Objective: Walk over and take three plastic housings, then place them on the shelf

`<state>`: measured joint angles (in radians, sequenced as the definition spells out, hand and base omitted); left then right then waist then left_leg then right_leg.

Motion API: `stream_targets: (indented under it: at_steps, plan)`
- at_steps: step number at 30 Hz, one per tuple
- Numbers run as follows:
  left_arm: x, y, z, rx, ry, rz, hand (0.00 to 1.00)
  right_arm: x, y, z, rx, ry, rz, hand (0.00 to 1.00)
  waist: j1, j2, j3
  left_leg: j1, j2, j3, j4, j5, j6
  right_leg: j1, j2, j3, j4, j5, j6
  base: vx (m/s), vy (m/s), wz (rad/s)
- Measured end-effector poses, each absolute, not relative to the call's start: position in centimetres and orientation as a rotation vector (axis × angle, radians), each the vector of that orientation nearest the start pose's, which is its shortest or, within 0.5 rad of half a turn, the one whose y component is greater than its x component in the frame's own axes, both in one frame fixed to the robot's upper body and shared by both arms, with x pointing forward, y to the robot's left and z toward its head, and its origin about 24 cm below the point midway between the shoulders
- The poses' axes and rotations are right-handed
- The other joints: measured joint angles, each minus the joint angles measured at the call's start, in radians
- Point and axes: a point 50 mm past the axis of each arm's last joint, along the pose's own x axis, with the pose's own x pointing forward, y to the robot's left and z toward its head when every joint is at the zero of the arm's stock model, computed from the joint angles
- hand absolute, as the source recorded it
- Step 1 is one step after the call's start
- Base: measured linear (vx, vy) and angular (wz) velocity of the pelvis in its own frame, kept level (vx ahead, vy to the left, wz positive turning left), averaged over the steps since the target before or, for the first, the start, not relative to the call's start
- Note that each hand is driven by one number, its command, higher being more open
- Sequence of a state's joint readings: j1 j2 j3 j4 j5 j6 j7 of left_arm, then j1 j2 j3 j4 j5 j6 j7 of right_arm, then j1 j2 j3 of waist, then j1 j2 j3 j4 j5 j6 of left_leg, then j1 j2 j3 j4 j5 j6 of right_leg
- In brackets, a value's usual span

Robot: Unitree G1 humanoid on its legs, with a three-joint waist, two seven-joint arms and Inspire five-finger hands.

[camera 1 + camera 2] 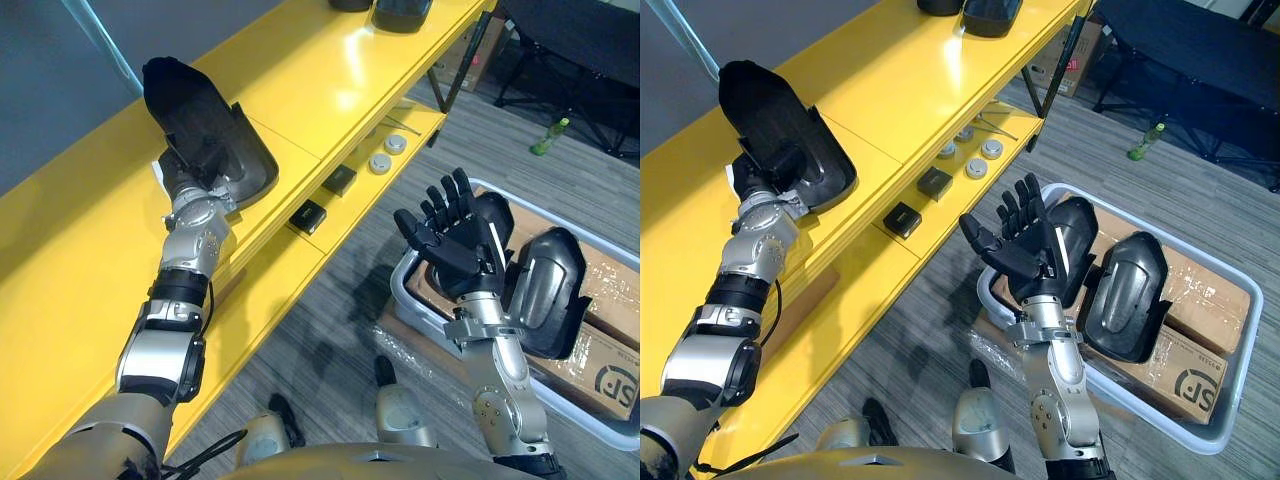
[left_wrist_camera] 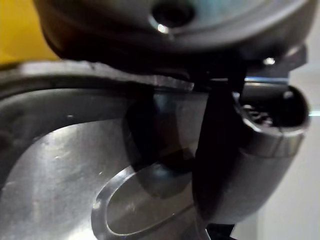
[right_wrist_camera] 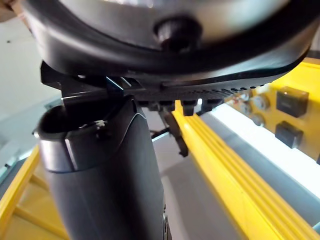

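Resting on the yellow shelf (image 1: 330, 90), one black housing (image 1: 215, 130) lies hollow side up. Left hand (image 1: 200, 162) reaches into its near end; fingers lost against the dark shell, grip cannot be told. Right hand (image 1: 455, 245) raised, fingers spread and empty, above grey bin (image 1: 1185, 432) carrying two more housings (image 1: 545, 285).

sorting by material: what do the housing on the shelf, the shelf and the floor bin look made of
Housing: looks like moulded plastic, dark grey, semi-gloss, with glints on its curved shell. Shelf: likely painted metal, glossy yellow, mirroring the lights. Bin: probably plastic, pale grey, with a rolled rim.
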<state>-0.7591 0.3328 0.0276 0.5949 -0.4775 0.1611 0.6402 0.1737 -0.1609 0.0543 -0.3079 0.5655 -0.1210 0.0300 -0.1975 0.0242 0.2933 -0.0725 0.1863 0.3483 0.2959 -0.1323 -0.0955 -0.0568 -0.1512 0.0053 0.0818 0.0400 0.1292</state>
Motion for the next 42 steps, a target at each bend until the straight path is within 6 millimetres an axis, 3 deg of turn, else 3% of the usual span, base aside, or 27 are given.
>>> stream_targets:
  at_steps: [3,7,16,24,27,30,32,38,42]
  plan:
    - [37.8,22.0,14.8,-0.163,0.010,0.633,1.00,21.7,-16.4,9.3,0.421,-0.265,0.111,1.00,-0.001,-0.006,0.013,-0.025,0.001,-0.001,0.014,0.002,0.004,-0.022,-0.001,0.000,0.007,0.003,0.004,-0.06,0.014,0.03]
    - [37.8,22.0,14.8,-0.146,0.011,0.662,1.00,21.8,-15.9,9.3,0.429,-0.260,0.123,1.00,-0.004,-0.008,0.014,-0.024,0.001,-0.001,0.013,0.005,0.007,-0.024,-0.001,0.000,0.012,0.003,0.005,-0.01,0.003,0.00]
    - [37.1,23.0,15.2,0.092,-0.022,0.879,1.00,21.2,-14.8,8.7,0.442,-0.232,0.171,1.00,-0.006,-0.025,0.024,-0.018,0.000,0.001,0.003,0.014,0.007,-0.027,-0.001,0.000,0.021,0.003,0.005,0.00,0.000,0.00]
    - [36.2,24.6,16.0,0.113,-0.079,1.066,1.00,20.4,-13.6,7.9,0.449,-0.195,0.249,1.00,0.004,-0.028,0.022,0.007,-0.003,0.002,-0.023,0.026,0.002,-0.010,0.001,-0.004,0.020,0.001,0.001,0.00,0.000,0.00]
    - [36.1,24.0,17.4,-0.010,-0.173,1.031,1.00,20.4,-13.2,7.9,0.444,-0.201,0.260,1.00,0.008,-0.034,0.019,0.010,-0.003,-0.001,-0.030,0.028,0.001,-0.006,0.001,-0.010,0.019,-0.001,-0.001,-0.01,0.003,0.05]
    - [35.6,22.4,20.8,-0.096,-0.357,0.926,1.00,20.3,-12.9,8.0,0.402,-0.207,0.286,1.00,0.011,-0.050,0.009,0.011,-0.006,-0.008,-0.039,0.037,0.000,-0.004,0.000,-0.018,0.017,-0.001,-0.002,0.00,-0.001,0.08]
    - [35.3,20.4,22.7,-0.172,-0.450,0.748,1.00,20.4,-12.6,8.2,0.290,-0.222,0.319,1.00,0.013,-0.053,-0.008,0.016,-0.008,-0.020,-0.042,0.038,-0.001,0.015,-0.002,-0.032,0.004,-0.001,-0.002,0.01,0.005,0.14]
    - [34.3,18.1,22.1,-0.214,-0.491,0.514,1.00,22.1,-11.9,9.8,0.006,-0.308,0.388,1.00,0.034,-0.045,-0.070,0.065,-0.024,-0.032,-0.096,0.057,-0.002,0.055,-0.010,-0.056,-0.007,-0.001,-0.002,0.01,0.005,0.07]
    - [31.3,18.0,21.1,-0.224,-0.557,0.369,1.00,24.6,-12.9,10.5,-0.209,-0.346,0.367,1.00,0.070,-0.040,-0.077,0.081,-0.034,-0.074,-0.128,0.081,-0.004,0.099,-0.014,-0.109,-0.032,-0.001,-0.002,-0.04,-0.015,0.31]
